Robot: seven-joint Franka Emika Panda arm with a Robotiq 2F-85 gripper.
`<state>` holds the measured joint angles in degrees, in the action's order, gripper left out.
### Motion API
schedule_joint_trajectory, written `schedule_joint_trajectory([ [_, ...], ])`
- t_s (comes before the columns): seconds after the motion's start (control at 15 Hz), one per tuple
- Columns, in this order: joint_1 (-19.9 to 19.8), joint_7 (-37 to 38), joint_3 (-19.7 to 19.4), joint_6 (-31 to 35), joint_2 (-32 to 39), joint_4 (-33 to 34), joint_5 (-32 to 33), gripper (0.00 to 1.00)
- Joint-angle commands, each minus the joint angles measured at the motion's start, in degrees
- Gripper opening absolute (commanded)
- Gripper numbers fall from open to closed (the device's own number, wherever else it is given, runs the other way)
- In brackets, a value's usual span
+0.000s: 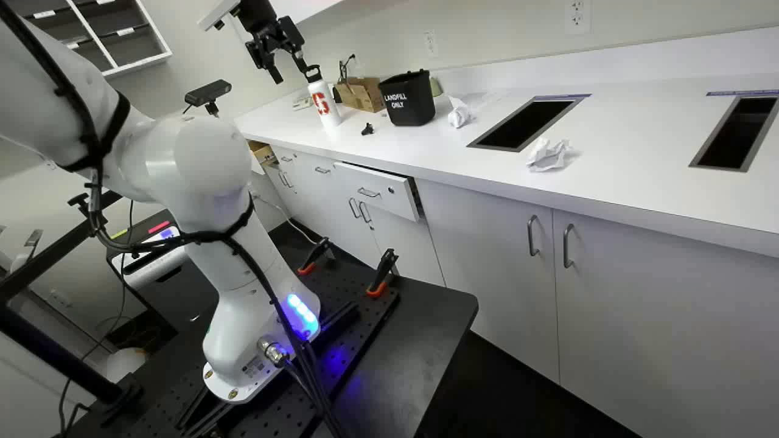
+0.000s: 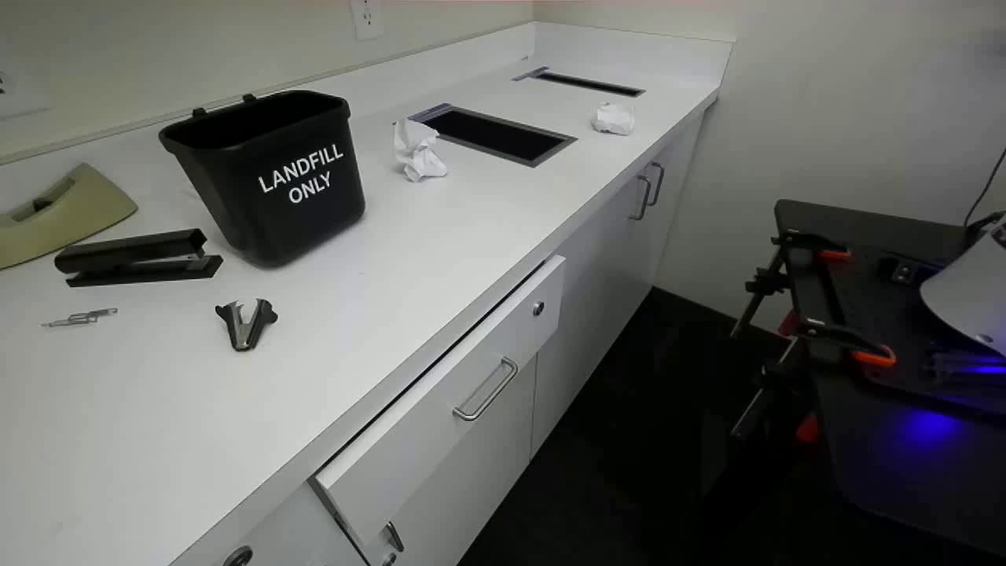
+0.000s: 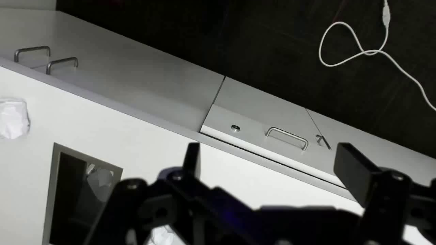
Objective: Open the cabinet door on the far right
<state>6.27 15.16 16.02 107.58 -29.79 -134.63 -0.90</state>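
The cabinet door on the far right (image 1: pixel 657 328) is plain white and shut flush under the counter. Its slim vertical silver handle (image 1: pixel 567 246) is near its top, beside the handle of the neighbouring door. The door also shows at the far end in an exterior view (image 2: pixel 681 169) and at the upper left in the wrist view (image 3: pixel 25 29), with its handle (image 3: pixel 32 49). My gripper (image 1: pixel 289 73) is up above the counter's far end, well away from this door. In the wrist view the jaws (image 3: pixel 269 153) are wide apart with nothing between them.
A white drawer (image 1: pixel 377 190) stands slightly pulled out, its handle (image 3: pixel 287 134) showing beyond my jaws. On the counter are a black bin (image 1: pixel 409 100), a white bottle (image 1: pixel 325 106), crumpled paper (image 1: pixel 548 155) and recessed openings (image 1: pixel 526 125). A black table (image 1: pixel 420 340) with clamps stands before the cabinets.
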Motion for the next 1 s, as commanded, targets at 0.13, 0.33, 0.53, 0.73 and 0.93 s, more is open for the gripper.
schedule_joint_trajectory([
  [0.13,0.9,0.4,-0.7,-0.2,0.2,0.2,0.4,1.0],
  [0.33,0.3,1.3,-0.7,-0.2,0.2,0.2,0.9,1.0],
  [0.53,-3.1,6.5,-3.2,-0.2,-0.8,-1.6,1.6,1.0],
  [0.73,-6.6,8.3,-7.5,1.6,-2.0,-6.4,1.5,1.0],
  [0.93,-11.1,10.1,-11.4,4.9,-2.3,-11.6,1.9,1.0],
])
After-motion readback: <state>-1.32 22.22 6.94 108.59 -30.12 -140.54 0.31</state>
